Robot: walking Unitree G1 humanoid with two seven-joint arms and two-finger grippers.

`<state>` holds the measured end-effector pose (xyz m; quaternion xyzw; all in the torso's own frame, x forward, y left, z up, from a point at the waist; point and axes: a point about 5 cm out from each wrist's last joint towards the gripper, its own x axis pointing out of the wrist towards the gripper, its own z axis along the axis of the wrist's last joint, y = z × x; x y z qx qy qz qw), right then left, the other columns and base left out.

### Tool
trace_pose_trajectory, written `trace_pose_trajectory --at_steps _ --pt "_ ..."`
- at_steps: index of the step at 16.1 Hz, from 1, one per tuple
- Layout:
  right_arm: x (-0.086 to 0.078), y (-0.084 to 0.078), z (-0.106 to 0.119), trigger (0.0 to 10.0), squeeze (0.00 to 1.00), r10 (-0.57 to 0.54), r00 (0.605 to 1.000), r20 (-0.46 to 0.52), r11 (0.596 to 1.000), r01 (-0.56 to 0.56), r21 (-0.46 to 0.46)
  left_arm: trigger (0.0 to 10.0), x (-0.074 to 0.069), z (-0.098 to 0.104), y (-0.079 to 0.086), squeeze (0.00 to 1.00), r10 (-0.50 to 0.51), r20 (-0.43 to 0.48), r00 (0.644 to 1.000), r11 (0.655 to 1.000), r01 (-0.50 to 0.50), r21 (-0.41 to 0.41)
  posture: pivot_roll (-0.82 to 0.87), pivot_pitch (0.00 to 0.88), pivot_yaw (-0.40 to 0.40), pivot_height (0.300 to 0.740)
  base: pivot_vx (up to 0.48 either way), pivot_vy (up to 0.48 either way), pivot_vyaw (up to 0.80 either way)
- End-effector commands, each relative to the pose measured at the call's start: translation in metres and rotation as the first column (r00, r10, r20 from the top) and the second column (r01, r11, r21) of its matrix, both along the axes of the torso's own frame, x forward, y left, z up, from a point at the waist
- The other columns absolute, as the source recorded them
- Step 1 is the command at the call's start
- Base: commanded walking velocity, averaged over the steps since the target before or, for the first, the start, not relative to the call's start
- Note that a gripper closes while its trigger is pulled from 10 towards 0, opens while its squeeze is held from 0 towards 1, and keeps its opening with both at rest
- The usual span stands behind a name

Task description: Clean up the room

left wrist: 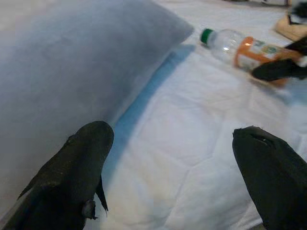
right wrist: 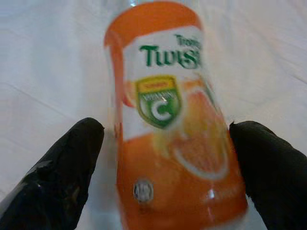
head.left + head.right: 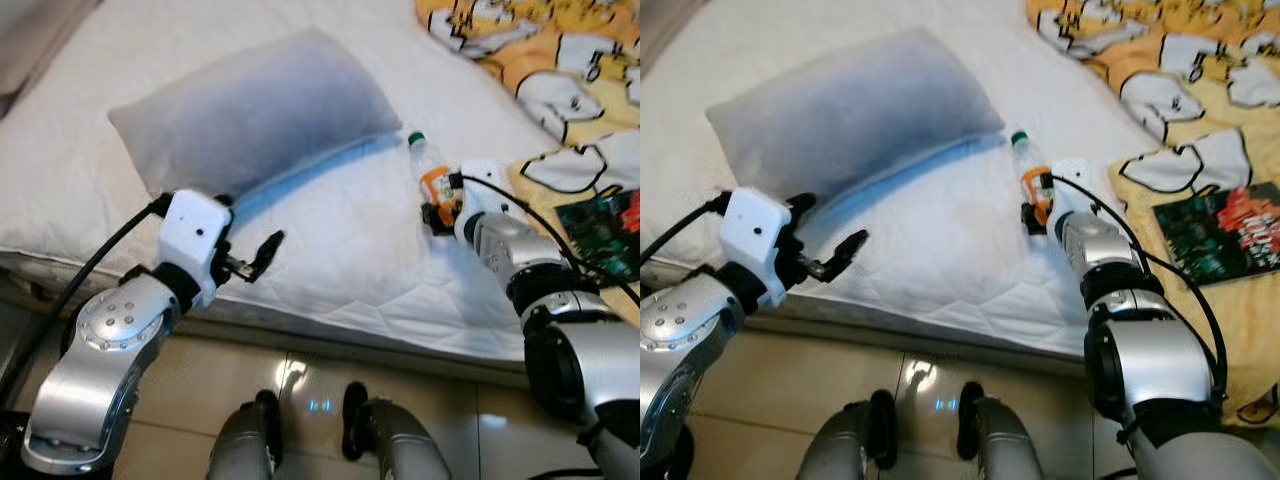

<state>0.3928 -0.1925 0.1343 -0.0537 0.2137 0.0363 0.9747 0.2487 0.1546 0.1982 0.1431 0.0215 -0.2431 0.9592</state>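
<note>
Right wrist view | right gripper point(image 2: 163, 143) fingers spread astride bottle point(image 2: 168, 120) | left gripper point(image 1: 177, 177) fingers apart beside pillow point(image 1: 72, 72)

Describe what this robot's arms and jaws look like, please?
Both arms are rounded silver metal segments with black joints. The left arm ends in a white boxy wrist block, and a black cable runs along each arm. Each gripper, left and right, has two long, blunt black fingers.

Bare white bed point(image 3: 340, 250) between pillow point(image 3: 250, 110) far left and bottle point(image 3: 432, 172), passable; right blocked by yellow blanket point(image 3: 560, 90) and book point(image 3: 600, 232).
</note>
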Motion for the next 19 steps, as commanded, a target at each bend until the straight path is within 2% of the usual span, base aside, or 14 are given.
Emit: trace_pose_trajectory --at_steps 1,2,5,6,7,10,17,19 --pt "-0.002 -0.003 -0.004 10.0 0.91 -0.001 1.0 -0.005 1.0 0.001 -0.002 10.0 -0.004 0.001 -0.003 0.84 -0.024 -0.008 1.0 1.0 0.024 0.009 0.06 0.379 0.001 0.74 0.0 0.0 0.0" --pt "-0.001 -0.004 -0.003 10.0 0.0 -0.013 1.0 0.007 1.0 0.013 0.014 10.0 -0.005 0.001 -0.004 0.64 -0.029 -0.01 1.0 1.0 0.029 0.012 0.06 0.379 0.002 0.74 0.0 0.0 0.0" --pt "0.001 -0.002 0.002 10.0 0.0 0.002 1.0 0.019 0.998 -0.004 0.068 10.0 -0.007 0.002 -0.004 0.59 -0.032 -0.012 0.999 0.999 0.032 0.015 0.05 0.367 -0.003 0.74 0.0 0.0 0.0" --pt "0.001 -0.003 0.003 4.0 0.0 0.011 1.0 0.017 0.999 -0.012 0.051 10.0 -0.008 0.001 -0.004 0.59 -0.036 -0.013 0.999 0.999 0.036 0.009 0.04 0.344 -0.007 0.74 0.0 0.0 0.0" --pt "0.001 -0.003 0.004 0.1 0.0 0.015 1.0 0.017 0.999 -0.016 0.044 10.0 -0.009 0.001 -0.006 0.59 -0.046 -0.015 0.999 0.999 0.046 0.002 0.04 0.334 -0.011 0.74 0.0 0.0 0.0" --pt "0.003 -0.003 0.007 0.0 0.0 0.015 1.0 0.018 0.999 -0.016 0.041 10.0 -0.01 0.0 -0.009 0.59 -0.071 -0.014 0.997 0.997 0.071 -0.009 0.03 0.302 -0.019 0.74 0.0 0.0 0.0" --pt "0.001 -0.005 0.003 0.0 0.0 0.002 1.0 -0.006 1.0 -0.002 0.025 10.0 -0.006 -0.002 -0.009 0.59 -0.048 -0.004 0.999 0.999 0.048 -0.011 0.02 0.272 -0.024 0.74 0.0 0.0 0.0" --pt "0.003 -0.007 0.008 0.0 0.0 -0.022 0.999 0.028 0.997 0.02 0.073 10.0 -0.004 -0.002 -0.007 0.6 -0.003 0.009 1.0 0.999 0.003 -0.037 0.02 0.251 -0.025 0.74 0.0 0.0 0.0"
